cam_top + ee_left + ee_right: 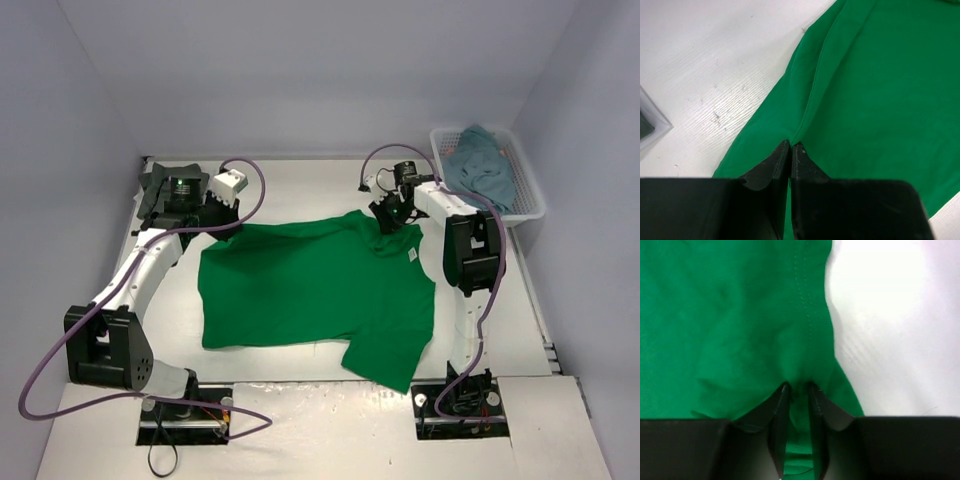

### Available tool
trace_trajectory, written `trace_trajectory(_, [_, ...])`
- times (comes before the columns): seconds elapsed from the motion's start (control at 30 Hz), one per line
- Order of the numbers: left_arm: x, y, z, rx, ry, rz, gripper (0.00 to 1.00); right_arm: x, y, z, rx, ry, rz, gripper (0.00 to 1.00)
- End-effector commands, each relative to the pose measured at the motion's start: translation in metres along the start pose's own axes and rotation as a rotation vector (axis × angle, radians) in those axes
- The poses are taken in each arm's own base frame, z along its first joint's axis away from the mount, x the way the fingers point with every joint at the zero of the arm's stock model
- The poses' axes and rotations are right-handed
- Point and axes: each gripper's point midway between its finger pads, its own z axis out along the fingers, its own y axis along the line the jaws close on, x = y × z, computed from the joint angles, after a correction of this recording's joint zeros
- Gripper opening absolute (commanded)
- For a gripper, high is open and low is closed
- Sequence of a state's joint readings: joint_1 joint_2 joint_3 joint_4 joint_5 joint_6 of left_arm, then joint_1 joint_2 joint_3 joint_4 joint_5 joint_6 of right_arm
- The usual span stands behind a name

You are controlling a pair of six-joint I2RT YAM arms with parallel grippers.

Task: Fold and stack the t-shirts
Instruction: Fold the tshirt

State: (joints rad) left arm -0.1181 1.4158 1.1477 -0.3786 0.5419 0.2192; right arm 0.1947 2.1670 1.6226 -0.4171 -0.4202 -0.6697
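The left gripper (790, 146) is squeezed shut on the green shirt (300, 285). It pinches the cloth at a seam near the far left corner. The right gripper (796, 386) is pinching too, with a little bump of green cloth caught between its fingers. It is at the far right side, near the neck. So 2 grippers hold 1 shirt by its far edge. I think they hold it there so they can lift that edge and bring it toward the near side to make a fold. The shirt lies spread out on the white table (300, 185), mostly flat, with 1 sleeve sticking out at the near right. It is not folded yet. A blue shirt (480, 160) sits in the basket (530, 200) at the far right corner, well apart.
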Motion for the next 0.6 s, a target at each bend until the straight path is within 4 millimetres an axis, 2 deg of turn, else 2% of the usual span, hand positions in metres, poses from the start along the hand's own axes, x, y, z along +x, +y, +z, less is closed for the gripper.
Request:
trace_trajectory(0.0, [-0.013, 0.0, -0.003, -0.008, -0.039, 0.02, 0.0, -0.008, -0.009, 0.0, 0.002, -0.022, 0.002, 0.1])
trace_trajectory(0.07, [-0.014, 0.001, -0.002, -0.01, -0.04, 0.022, 0.0, -0.008, -0.011, -0.002, 0.015, -0.017, -0.001, 0.0])
trace_trajectory(0.27, [-0.014, 0.001, 0.002, 0.002, -0.037, 0.009, 0.0, -0.011, -0.022, -0.011, 0.067, -0.014, -0.004, 0.0])
trace_trajectory(0.4, [-0.011, 0.001, 0.001, -0.004, -0.036, 0.015, 0.0, -0.02, -0.031, -0.023, 0.116, -0.027, -0.022, 0.0])
trace_trajectory(0.57, [-0.009, 0.001, 0.001, -0.009, -0.037, 0.016, 0.0, -0.042, -0.055, -0.041, 0.212, -0.052, -0.056, 0.0])
